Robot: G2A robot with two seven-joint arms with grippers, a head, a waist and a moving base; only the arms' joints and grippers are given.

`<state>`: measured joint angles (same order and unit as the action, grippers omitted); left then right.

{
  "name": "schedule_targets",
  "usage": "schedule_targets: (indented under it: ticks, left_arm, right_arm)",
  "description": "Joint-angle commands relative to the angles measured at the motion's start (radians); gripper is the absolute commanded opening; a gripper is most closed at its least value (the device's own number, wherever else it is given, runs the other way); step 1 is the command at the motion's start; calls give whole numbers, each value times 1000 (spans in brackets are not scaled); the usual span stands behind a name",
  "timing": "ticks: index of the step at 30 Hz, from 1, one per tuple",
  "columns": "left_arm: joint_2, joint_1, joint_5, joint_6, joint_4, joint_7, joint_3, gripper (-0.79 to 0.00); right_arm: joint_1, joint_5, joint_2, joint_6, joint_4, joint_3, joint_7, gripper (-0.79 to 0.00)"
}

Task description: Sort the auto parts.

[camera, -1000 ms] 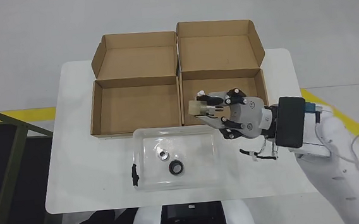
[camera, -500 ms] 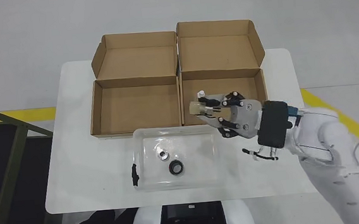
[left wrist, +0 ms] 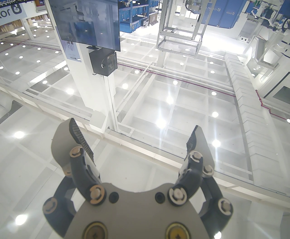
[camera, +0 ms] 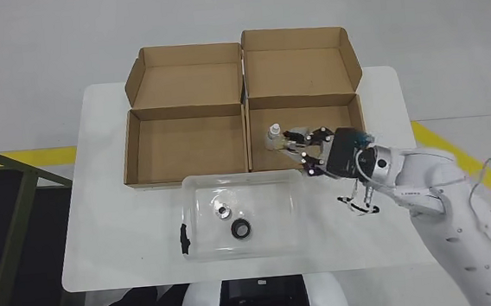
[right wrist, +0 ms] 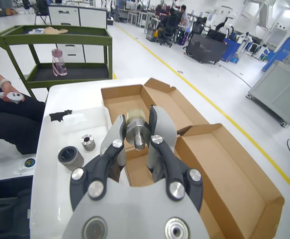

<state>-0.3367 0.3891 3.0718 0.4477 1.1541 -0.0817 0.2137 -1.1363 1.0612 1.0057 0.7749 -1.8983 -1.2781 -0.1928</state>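
Observation:
My right gripper (camera: 289, 138) (right wrist: 137, 118) is shut on a threaded metal fitting (camera: 274, 134) (right wrist: 135, 129) with a pale cap. It holds the fitting over the left end of the right cardboard box (camera: 340, 116) (right wrist: 226, 163). The left cardboard box (camera: 184, 147) (right wrist: 120, 101) stands beside it, with nothing inside. A clear plastic tray (camera: 269, 238) (right wrist: 74, 117) in front of the boxes holds a small silver cylinder (camera: 222, 212) (right wrist: 88, 142) and a dark ring bushing (camera: 242, 230) (right wrist: 69, 158). My left gripper (left wrist: 136, 135) is open and points up at the ceiling.
Both boxes have their lids (camera: 300, 55) folded open toward the table's back edge. A strip of black tape (camera: 184, 238) sits on the tray's left rim. Bare white table (camera: 102, 208) lies to the left and right of the boxes.
The right wrist has turned and drawn in over the right box, carrying the fitting slightly farther back. The tray parts have not moved.

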Motion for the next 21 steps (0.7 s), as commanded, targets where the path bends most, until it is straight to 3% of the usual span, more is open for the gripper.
schedule_targets:
  ticks: [1, 21]
  left_arm:
    - [0, 0, 0, 0, 0, 0, 0, 0]
    - [0, 0, 0, 0, 0, 0, 0, 0]
  right_arm:
    - [2, 6, -2, -7, 22, -6, -31, -785]
    - [118, 18, 5, -109, 171, 72, -366, -785]
